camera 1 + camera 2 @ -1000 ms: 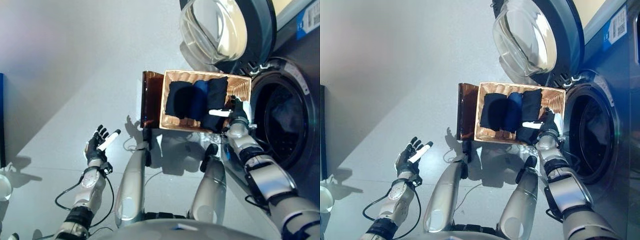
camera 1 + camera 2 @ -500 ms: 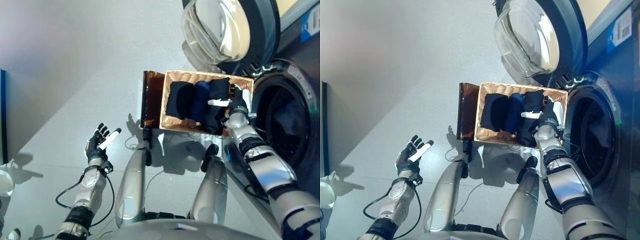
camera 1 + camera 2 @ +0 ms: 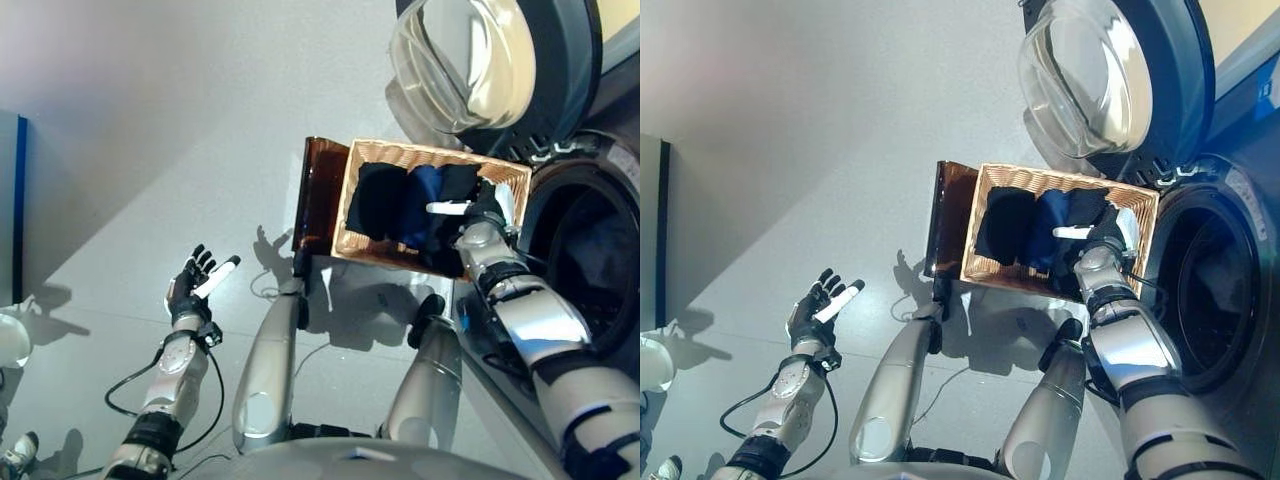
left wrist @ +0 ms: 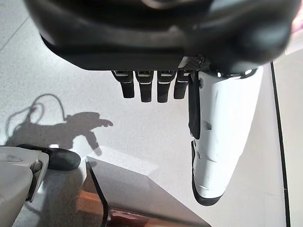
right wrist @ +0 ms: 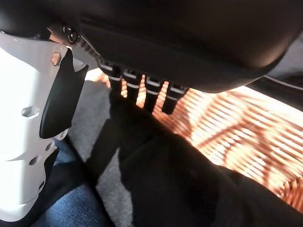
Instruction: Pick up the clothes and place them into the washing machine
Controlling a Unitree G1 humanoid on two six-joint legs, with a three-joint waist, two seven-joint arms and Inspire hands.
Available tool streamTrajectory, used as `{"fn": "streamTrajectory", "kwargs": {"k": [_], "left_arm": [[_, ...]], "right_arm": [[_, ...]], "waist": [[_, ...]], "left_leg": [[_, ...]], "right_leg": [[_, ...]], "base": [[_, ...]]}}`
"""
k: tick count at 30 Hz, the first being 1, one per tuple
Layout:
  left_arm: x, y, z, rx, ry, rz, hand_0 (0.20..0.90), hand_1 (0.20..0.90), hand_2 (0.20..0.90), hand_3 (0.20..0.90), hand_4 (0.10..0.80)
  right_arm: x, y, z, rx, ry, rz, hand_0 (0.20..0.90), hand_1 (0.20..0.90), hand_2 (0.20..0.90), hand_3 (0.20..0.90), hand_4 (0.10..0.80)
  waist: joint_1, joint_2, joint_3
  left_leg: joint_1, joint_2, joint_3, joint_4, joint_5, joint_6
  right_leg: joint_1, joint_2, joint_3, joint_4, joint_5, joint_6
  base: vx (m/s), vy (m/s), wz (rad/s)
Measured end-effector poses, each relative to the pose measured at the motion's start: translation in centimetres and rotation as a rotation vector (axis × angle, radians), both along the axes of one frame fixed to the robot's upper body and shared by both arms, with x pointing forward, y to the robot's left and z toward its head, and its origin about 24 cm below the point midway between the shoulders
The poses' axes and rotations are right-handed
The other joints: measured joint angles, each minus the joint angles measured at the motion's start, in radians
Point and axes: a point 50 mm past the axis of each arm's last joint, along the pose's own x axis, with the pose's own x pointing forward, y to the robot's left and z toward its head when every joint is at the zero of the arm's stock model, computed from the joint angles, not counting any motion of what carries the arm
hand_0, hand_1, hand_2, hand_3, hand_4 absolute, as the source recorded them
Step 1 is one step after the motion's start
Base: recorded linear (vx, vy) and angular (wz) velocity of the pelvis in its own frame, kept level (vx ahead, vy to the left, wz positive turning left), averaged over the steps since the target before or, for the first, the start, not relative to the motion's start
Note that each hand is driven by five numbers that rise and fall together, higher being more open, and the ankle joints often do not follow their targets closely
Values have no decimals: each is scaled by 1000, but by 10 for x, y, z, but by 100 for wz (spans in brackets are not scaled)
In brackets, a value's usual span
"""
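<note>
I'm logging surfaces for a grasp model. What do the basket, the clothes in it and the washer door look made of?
The basket looks like woven wicker, matte tan; the right wrist view shows its ribbed weave. The clothes look like soft black and blue fabric, folded and non-reflective; the blue may be denim. The washer door seems a clear glass or plastic bowl in a dark glossy ring, judging by its highlights.

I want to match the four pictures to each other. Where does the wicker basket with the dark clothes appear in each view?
Left eye view: wicker basket, upper right of centre, beside the washing machine.
Right eye view: upper right of centre.
Left wrist view: not clearly in it.
Right wrist view: woven wall fills the background.
Shared landmark: the right hand over the dark clothes.
</note>
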Motion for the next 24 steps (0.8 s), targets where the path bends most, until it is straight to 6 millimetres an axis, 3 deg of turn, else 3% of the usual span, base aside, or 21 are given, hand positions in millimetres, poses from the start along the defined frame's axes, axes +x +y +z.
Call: {"fn": "streamTrajectory", "kwargs": {"k": [2, 3, 5, 6, 7, 24], "left_arm": [[1, 0, 1, 4, -4, -4, 900, 900, 900, 900, 800], [1, 0, 1, 4, -4, -4, 900, 900, 900, 900, 800], [2, 0, 1, 4, -5, -4, 900, 900, 900, 900, 800], [2, 0, 1, 4, -5, -4, 900, 900, 900, 900, 800], [2, 0, 1, 4, -5, -4, 900, 900, 900, 900, 800], [1, 2, 2, 16, -3, -4, 900, 900, 900, 900, 800]], "right_arm": [[1, 4, -1, 4, -4, 1, 900, 900, 900, 900, 800], [1, 5, -1, 6, -6, 4, 842, 842, 842, 842, 759], [2, 6, -1, 14, -8, 5, 560, 560, 560, 560, 557], [2, 7, -1, 20, -10, 4, 266, 266, 266, 266, 347], [2, 7, -1, 21, -11, 5, 200, 200, 200, 200, 300], [4, 12, 0, 109, -40, -20, 200, 200, 200, 200, 300]], "waist": [[0, 1, 0], [-1, 1, 0], [-2, 1, 0], [-2, 1, 0], [-2, 1, 0], [-1, 1, -1]], "left_leg": [[-6, 0, -1, 6, -2, 2], [-9, 1, -1, 11, -4, 2], [-10, 0, -1, 15, -5, 3], [-10, 0, -1, 15, -5, 4], [-11, 0, -1, 15, -5, 4], [-7, 2, 3, 16, -4, 4]], "right_leg": [[-1, 0, 2, 0, 0, 0], [-2, -1, 2, 0, 0, 0], [-2, -1, 3, 0, 0, 0], [-2, -1, 3, 0, 1, 0], [-2, -1, 3, 0, 1, 1], [0, -1, 5, -3, 6, 10]], "base": [[0, 0, 0], [0, 0, 0], [0, 0, 0], [0, 0, 0], [0, 0, 0], [-16, 1, 0]]}}
